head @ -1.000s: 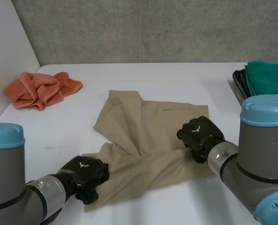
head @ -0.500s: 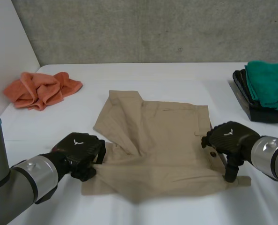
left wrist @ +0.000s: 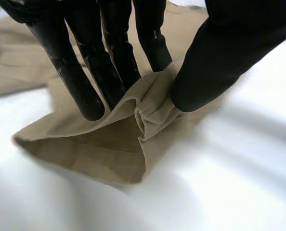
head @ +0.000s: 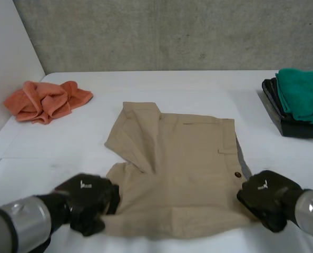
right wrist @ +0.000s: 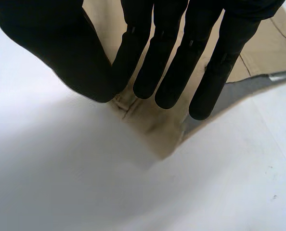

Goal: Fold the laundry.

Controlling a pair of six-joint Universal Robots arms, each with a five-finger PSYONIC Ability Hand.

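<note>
A tan pair of shorts (head: 177,158) lies spread in the middle of the white table, its far left part folded over. My left hand (head: 88,197) is at the near left corner. In the left wrist view its thumb and fingers (left wrist: 85,72) pinch a folded ridge of the tan cloth (left wrist: 133,159). My right hand (head: 264,197) is at the near right corner. Its thumb and fingers (right wrist: 162,62) close on the corner of the cloth (right wrist: 152,130) there.
A crumpled orange cloth (head: 46,100) lies at the far left near the side wall. Folded green towels (head: 304,92) rest on a black tray (head: 275,113) at the far right edge. Bare white table surrounds the shorts.
My right hand has gone from the right side of the shorts out to the near right corner. Both hands have drawn back toward the near edge, and the near part now lies flatter.
</note>
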